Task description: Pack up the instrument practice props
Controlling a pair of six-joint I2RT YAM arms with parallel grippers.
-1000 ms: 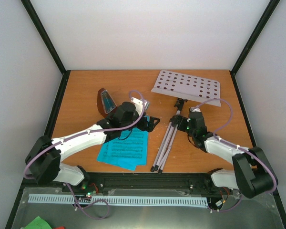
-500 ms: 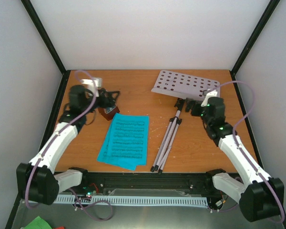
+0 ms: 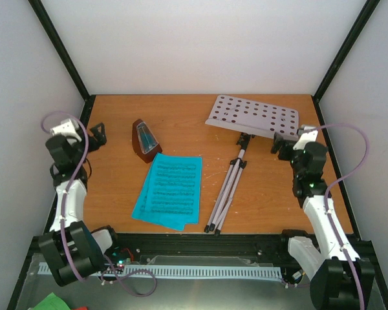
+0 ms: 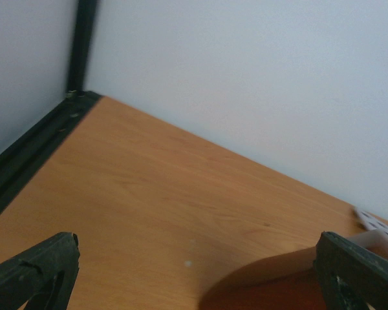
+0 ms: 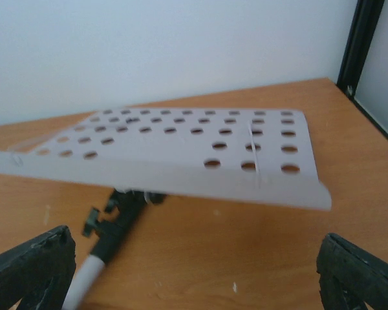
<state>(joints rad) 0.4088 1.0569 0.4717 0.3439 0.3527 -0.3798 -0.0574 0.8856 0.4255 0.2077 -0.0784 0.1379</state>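
The dark red-brown metronome [image 3: 144,140] stands upright left of centre. The cyan sheet-music pages [image 3: 170,190] lie flat in front of it. The pale silver music stand lies on the table, its perforated desk [image 3: 252,116] at the back and its folded legs [image 3: 225,194] pointing toward me. My left gripper [image 3: 97,134] is open and empty at the far left edge, well apart from the metronome; its wrist view [image 4: 194,278] shows bare table and a blurred red-brown shape [image 4: 291,290]. My right gripper [image 3: 281,142] is open and empty just in front of the desk's right end, facing it [image 5: 194,274].
The black frame posts and rail [image 3: 77,139] run along the left edge next to my left gripper. White walls close the back and sides. The stand's black clamp and shaft [image 5: 110,236] lie left of my right gripper's gap.
Both arms have swung outward from the middle. The left gripper went from the sheet music past the metronome to the far left edge. The right gripper moved from the stand's shaft to the right.
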